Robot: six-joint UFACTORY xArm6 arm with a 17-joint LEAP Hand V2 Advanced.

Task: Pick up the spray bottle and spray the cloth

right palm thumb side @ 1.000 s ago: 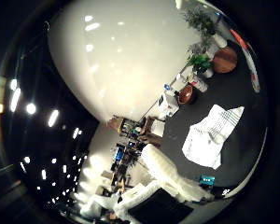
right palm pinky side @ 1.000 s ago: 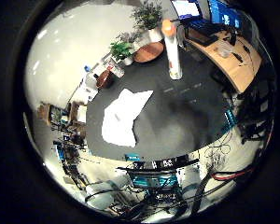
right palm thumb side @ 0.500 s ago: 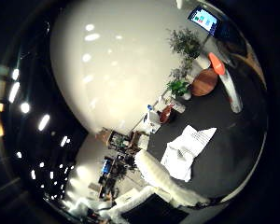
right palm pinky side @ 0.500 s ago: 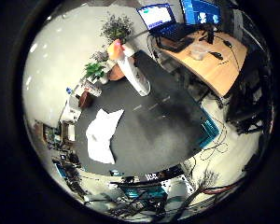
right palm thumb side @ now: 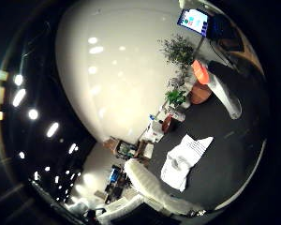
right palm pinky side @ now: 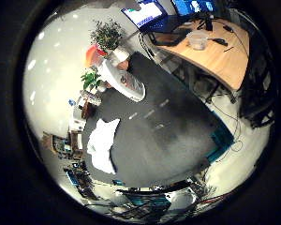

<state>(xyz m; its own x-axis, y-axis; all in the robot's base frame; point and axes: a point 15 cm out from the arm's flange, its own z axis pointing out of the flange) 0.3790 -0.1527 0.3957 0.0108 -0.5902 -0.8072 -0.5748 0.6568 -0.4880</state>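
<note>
A white spray bottle (right palm pinky side: pixel 119 79) with an orange top stands on the dark table (right palm pinky side: pixel 169 131), near its far end by the plants. A white cloth (right palm pinky side: pixel 101 145) lies crumpled on the same table, away from the bottle. The right thumb side palm view also shows the bottle (right palm thumb side: pixel 221 87) and the cloth (right palm thumb side: pixel 185 160). A white part of my hand (right palm thumb side: pixel 157 187) reaches into that view beside the cloth. The hand is well above the table and away from both things.
A wooden desk (right palm pinky side: pixel 215 56) with a laptop, screens and a bowl (right palm pinky side: pixel 197 39) stands beside the table. Potted plants (right palm pinky side: pixel 108 35) and a round brown stand (right palm thumb side: pixel 200 94) are near the bottle. Cluttered equipment (right palm pinky side: pixel 70 141) sits on the floor past the cloth.
The whole picture has shifted in both views, so the camera has moved. The bottle now looks a little larger. Bottle and cloth keep their places on the table.
</note>
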